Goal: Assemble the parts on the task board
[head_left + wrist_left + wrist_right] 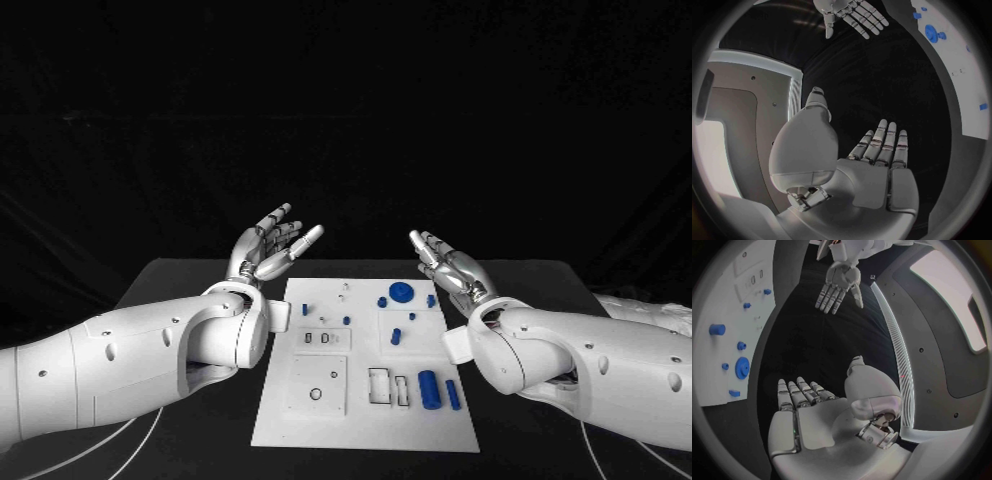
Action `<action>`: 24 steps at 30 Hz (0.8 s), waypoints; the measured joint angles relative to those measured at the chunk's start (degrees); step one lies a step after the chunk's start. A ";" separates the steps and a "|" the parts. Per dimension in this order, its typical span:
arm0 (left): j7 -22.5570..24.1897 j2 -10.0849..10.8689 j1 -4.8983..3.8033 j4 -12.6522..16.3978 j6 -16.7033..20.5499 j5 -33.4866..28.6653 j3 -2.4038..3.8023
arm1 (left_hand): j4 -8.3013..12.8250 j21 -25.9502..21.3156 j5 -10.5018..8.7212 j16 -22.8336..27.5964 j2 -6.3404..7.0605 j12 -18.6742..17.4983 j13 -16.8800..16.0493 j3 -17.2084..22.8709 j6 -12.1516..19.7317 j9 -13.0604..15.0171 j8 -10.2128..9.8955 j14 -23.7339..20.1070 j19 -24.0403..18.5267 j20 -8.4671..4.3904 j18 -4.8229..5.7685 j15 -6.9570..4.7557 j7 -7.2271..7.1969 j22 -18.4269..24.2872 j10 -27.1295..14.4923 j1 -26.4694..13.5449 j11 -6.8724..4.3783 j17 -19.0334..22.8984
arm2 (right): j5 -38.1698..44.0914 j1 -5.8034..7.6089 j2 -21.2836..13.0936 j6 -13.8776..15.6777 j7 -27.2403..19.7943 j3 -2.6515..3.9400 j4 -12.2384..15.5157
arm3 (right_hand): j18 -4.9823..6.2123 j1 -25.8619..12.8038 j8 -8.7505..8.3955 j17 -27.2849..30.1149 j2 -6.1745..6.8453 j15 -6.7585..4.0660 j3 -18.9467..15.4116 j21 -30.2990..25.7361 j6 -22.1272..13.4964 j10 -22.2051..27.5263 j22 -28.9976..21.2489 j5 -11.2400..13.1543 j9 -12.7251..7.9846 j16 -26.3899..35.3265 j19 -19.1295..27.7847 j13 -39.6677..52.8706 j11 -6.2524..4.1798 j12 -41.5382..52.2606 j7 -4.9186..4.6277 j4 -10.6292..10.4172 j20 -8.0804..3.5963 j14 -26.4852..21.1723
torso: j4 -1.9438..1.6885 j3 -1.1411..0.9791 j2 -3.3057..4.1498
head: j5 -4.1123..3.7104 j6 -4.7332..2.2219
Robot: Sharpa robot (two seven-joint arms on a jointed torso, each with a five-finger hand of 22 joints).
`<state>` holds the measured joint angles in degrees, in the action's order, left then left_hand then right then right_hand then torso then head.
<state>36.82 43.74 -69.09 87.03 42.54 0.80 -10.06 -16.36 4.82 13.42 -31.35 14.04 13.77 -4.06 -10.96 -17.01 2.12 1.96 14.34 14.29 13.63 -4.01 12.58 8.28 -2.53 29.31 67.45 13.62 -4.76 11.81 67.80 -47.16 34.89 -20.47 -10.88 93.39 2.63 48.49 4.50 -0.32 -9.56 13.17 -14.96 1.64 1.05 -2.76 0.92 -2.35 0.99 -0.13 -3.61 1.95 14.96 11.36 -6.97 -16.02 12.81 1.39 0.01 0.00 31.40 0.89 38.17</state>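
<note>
The left hand [274, 240] and the right hand [444, 262] are both up in the air with fingers spread, holding nothing. The white task board [361, 420] lies at 6 o'clock from them, with blue parts [427, 384] on it.

Task board [289, 420]: open from above; both hands raised at its far end, left hand [274, 243] at the left corner, right hand [444, 262] at the right, a gap between them. Obstacles on it: blue gear [402, 292] far right, blue cylinders [428, 384] near right.
</note>
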 measured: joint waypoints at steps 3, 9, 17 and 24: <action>0.70 -0.08 -0.61 -0.23 -0.49 0.35 -0.63 | -0.80 0.67 0.39 -1.48 0.47 0.89 -0.15 -0.33 -1.67 0.21 0.24 0.62 1.26 0.64 0.00 0.63 0.01 -0.28 1.17 2.38 0.53 -0.18 | 3.49 0.98 -0.33 -2.84 2.30 -1.34 0.54 | 0.00 1.32 0.36 -0.03 -0.37 0.25 -0.36 0.00 0.00 -0.28 0.02 -0.10 0.08 0.00 -0.16 0.08 0.46 0.60 0.00 -0.36 0.34 0.25 | 0.00 0.00 0.01 | 0.01 0.02; 1.44 -0.03 -0.75 -0.24 -1.17 0.73 -0.76 | -0.79 3.19 0.39 -2.95 0.67 1.77 -0.15 -0.33 -2.46 0.28 0.26 2.32 7.07 2.17 -0.88 1.62 0.20 -1.42 1.44 2.59 0.80 -0.39 | 7.47 1.61 -0.31 -6.26 4.88 -2.02 0.38 | 0.89 2.29 0.41 -0.32 -0.74 0.87 -0.53 0.51 0.34 -0.77 0.20 -0.10 0.08 -0.48 -0.78 0.33 0.82 1.88 -0.07 -0.53 0.95 0.92 | 0.01 -0.01 0.01 | 0.15 0.61; 1.89 0.14 -0.76 -0.73 -2.31 1.03 -1.51 | -0.77 14.37 -2.54 -9.97 -4.15 7.54 -1.35 3.40 -5.16 0.54 0.61 21.67 29.04 2.11 -6.29 -2.75 0.45 -6.08 11.55 1.19 -1.79 -2.29 | 9.15 1.72 -0.21 -8.14 5.90 -2.03 -1.00 | 3.13 4.02 1.39 -3.70 -1.12 1.06 -1.56 8.75 0.80 -4.16 3.77 -0.10 0.25 -7.46 -16.75 0.79 0.59 5.51 -0.02 -0.58 3.47 20.40 | 0.00 -0.02 0.07 | 0.37 2.82; 2.00 0.35 -0.76 -1.70 -3.10 2.40 -2.00 | -0.80 20.16 -3.13 -7.31 -6.20 9.28 -0.78 4.92 -7.18 0.67 0.69 38.65 39.54 -1.87 -6.30 -7.46 0.47 -7.96 25.36 -0.81 -6.26 -2.28 | 9.71 2.14 -0.31 -8.90 6.29 -2.03 -1.85 | 7.14 4.92 1.71 -9.04 -1.43 -4.36 -2.75 19.42 1.18 -6.94 7.79 -0.30 0.29 -20.02 -41.46 0.85 -1.67 7.42 -0.04 -0.65 2.09 53.67 | -0.10 -0.03 0.39 | 0.44 3.70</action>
<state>38.83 44.09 -69.84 85.33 39.44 3.20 -12.06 -17.16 24.98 10.29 -38.66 7.85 23.05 -4.84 -6.04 -24.19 2.79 2.65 52.99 53.84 11.76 -10.31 5.12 8.75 -10.49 54.67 66.64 7.36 -7.04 21.52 69.94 -47.47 25.99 -14.18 -12.91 91.54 9.76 53.41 6.21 -9.36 -10.99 8.82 -17.71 21.06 2.24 -9.70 8.70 -2.65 1.28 -20.15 -45.07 2.80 13.29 18.78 -7.01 -16.68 14.89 55.05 -0.09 -0.03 31.79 1.33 41.87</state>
